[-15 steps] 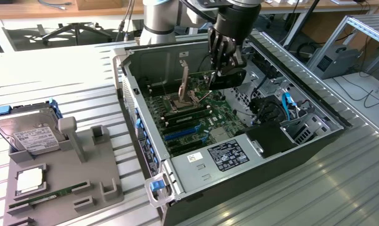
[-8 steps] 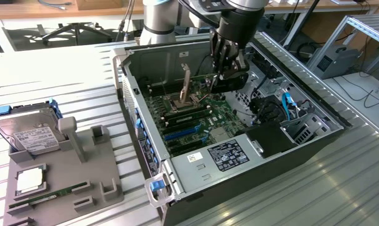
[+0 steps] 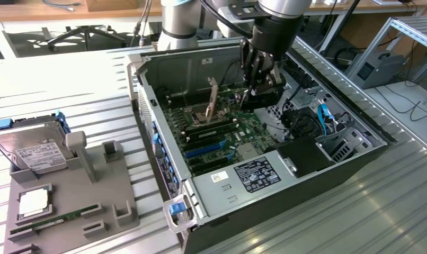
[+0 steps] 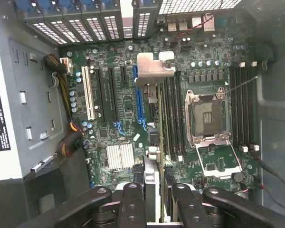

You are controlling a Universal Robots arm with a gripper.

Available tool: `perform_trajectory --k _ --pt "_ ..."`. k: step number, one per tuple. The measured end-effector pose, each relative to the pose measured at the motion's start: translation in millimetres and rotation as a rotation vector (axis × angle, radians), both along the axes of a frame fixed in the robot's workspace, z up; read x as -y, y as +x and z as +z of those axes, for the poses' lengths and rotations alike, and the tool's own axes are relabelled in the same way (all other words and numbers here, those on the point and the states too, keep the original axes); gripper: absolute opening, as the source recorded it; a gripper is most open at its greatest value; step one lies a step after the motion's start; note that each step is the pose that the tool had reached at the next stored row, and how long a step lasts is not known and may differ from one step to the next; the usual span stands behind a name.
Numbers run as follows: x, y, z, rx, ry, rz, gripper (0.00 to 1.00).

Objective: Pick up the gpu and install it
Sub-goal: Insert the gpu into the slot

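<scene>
My gripper (image 3: 261,84) hangs inside the open computer case (image 3: 355,153), shut on the gpu (image 3: 261,98), a dark card held on edge above the motherboard (image 3: 221,140). In the wrist view the gpu (image 4: 154,142) runs edge-on between my fingers (image 4: 133,204), with its silver bracket (image 4: 154,69) at the far end. It hovers beside the blue expansion slot (image 4: 139,95), between that slot and the black memory slots (image 4: 173,114). Whether the card touches the board I cannot tell.
The CPU socket (image 4: 206,116) stands open. Cables and a drive cage (image 3: 340,143) crowd the exterior view's right side of the case. On the exterior view's left, a grey tray (image 3: 114,211) holds a hard drive (image 3: 33,151), a processor (image 3: 33,201) and a green RAM stick (image 3: 54,218).
</scene>
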State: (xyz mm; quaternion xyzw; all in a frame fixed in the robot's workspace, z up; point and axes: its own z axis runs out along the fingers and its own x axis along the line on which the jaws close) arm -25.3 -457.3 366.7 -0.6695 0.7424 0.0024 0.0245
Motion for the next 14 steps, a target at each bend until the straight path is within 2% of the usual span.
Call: perform_trajectory --k 7,14 --pt "2.7 0.1 -1.1 0.0 -0.0001 0.0 0.27" --pt "3.4 -2.1 -2.5 0.0 -0.0002 0.0 0.27"
